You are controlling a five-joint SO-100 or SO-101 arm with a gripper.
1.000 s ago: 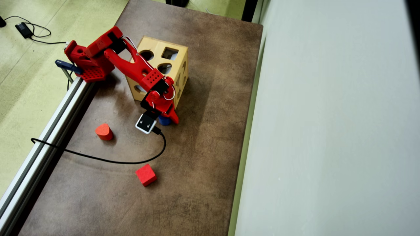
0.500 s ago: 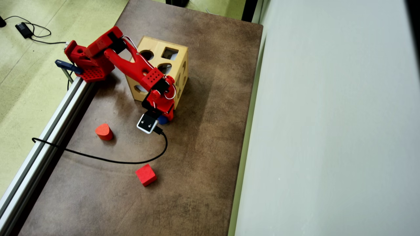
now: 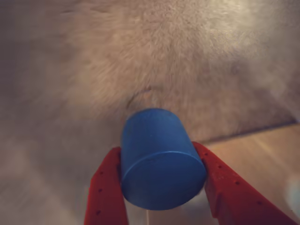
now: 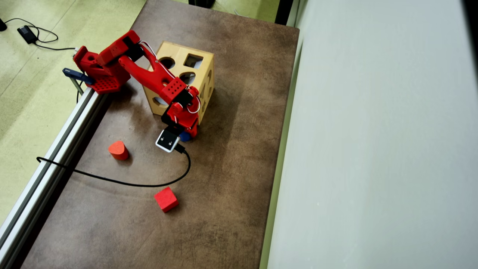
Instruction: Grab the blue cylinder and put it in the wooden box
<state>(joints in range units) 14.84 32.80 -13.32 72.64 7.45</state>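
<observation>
Blurred tabletop [image 3: 93, 70] — gripper [image 3: 161, 187] fingertips in view

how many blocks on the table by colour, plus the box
Red blocks: 2, the red rounded block and the red cube
Blue blocks: 1, the blue cylinder, clamped in the gripper
Wooden boxes: 1, the wooden box
Total: 4
</observation>
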